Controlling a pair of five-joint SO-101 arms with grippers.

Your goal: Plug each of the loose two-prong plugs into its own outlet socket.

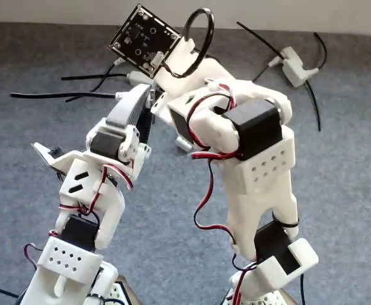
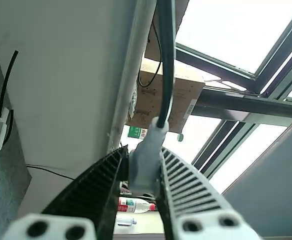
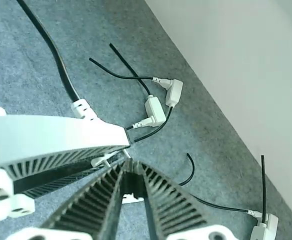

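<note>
**One plug pinched, one socket lying well apart**

Grey carpet-like surface (image 1: 338, 190) carries everything. In the high view both arms rise from 6 o'clock. The right arm (image 1: 262, 159) is the bulkier one near the middle, and the left arm (image 1: 96, 184) stands beside it toward 8 o'clock.

The left tool (image 2: 142, 152) is clamped on the body of a white plug (image 2: 147, 170). Its ribbed pads press both flat sides, and the black cord (image 2: 165, 60) leads straight away from the tool. The prongs are visible.

The right tool (image 3: 131, 167) has its tips pressed together. Whether it pinches anything I cannot tell.

A white socket block (image 1: 293, 65) lies on the surface toward 2 o'clock, well apart from both tools. Two more white cord ends (image 3: 155, 111) lie just beside each other. Whether they are plugs or sockets I cannot tell. Another loose plug (image 3: 83, 107) rests near the tools, its cord trailing off.

Judging by its look, the plug is light, hard and rather smooth, so it could twist in the grip. The cord seems springy enough to tug it off line. The best hold is probably across the flat sides, close behind the prongs and never on the cord. The prongs are likely thin enough to bend if pushed in crooked. The socket looks light and is likely to slide when pushed, so the other tool should steady its body.
</note>
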